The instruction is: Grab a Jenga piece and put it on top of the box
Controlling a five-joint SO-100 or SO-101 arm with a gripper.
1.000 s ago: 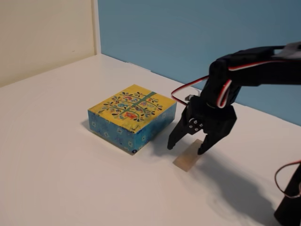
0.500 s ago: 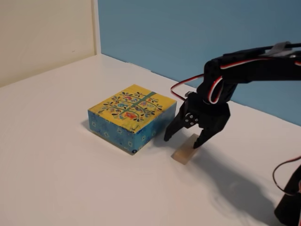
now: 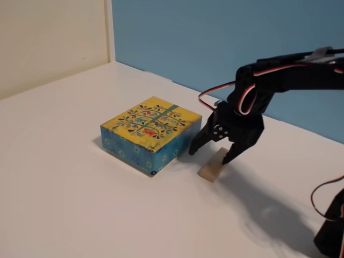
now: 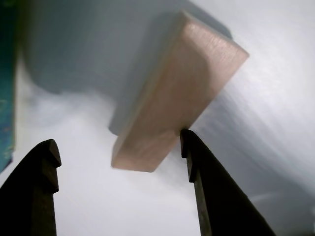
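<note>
Fixed view, L to R: cream wall panel (image 3: 51, 40) upper L, meeting blue backdrop (image 3: 226, 43) at a white vertical strip. White tabletop (image 3: 70, 193) across whole lower frame. Flat square box w/ yellow top, dark floral tree pattern, teal stripe, blue patterned sides (image 3: 150, 131) left of centre, flat on table, one corner toward camera. Just R of box: black two-finger gripper (image 3: 210, 156), pointing down, fingers spread apart, L tip near box's R side wall, R tip at the R long side of small plain light-tan wooden rectangular Jenga piece (image 3: 213, 167). Block flat on table, just beside box's R side, not touching it, long axis running away from camera at a slant. Contact betw. R finger & block: can't tell from this view. Black arm (image 3: 290, 75) reaching in from R edge, red/white/black servo wires (image 3: 215, 91) looping off wrist; dark shadow on table below arm. More black arm structure + a red wire at lower R corner. Wrist view, L to R: teal box side (image 4: 6, 98) as blurred sliver at L edge; L dark fingertip (image 4: 42, 162) low L; wide white gap; tan block lying diagonally at centre, near end just ahead of the tips; R dark fingertip (image 4: 197, 157) overlapping block's lower R edge. Nothing clamped, block resting on table.
</note>
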